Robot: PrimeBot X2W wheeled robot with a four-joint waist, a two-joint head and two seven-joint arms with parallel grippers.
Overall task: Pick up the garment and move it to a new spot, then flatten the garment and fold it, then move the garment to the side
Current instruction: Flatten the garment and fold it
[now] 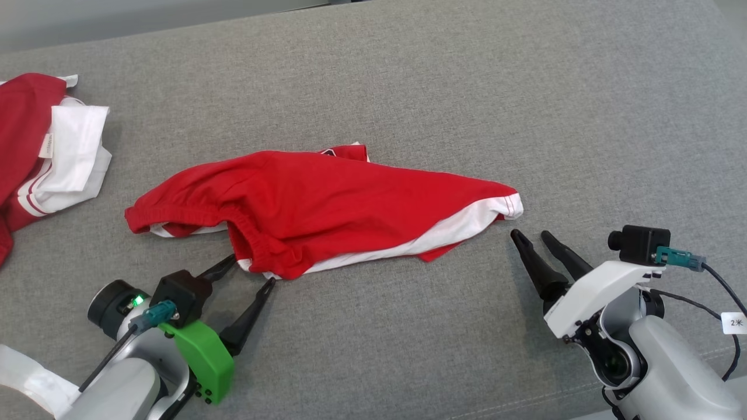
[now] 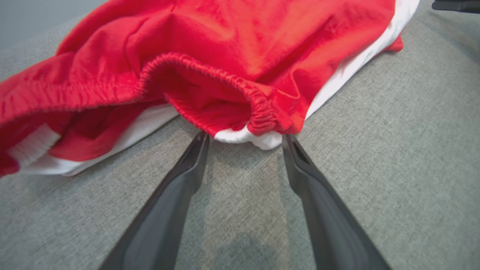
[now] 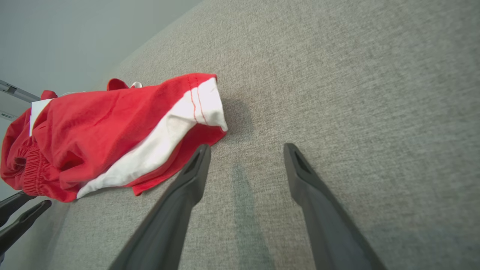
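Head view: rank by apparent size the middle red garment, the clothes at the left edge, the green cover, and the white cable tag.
1. red garment
2. clothes at the left edge, partly cut off
3. green cover, nearer the camera
4. white cable tag

The garment (image 1: 327,198) is soft red cloth, matt and finely knit. Its waistband (image 2: 225,79) is puckered and ribbed, and its stripe (image 1: 461,228) is smooth white cloth with red stitching. The bench (image 1: 467,87) is covered in grey woven cloth, coarse-grained and matt. The left pincer (image 1: 252,269) and right pincer (image 1: 530,233) have fingers of smooth dark plastic with a dull sheen. A cover (image 1: 204,356) on the left wrist is smooth green plastic. The shell (image 1: 595,289) on the right wrist is white, slightly glossy plastic. The pile (image 1: 29,134) at far left is red and white matt cloth.
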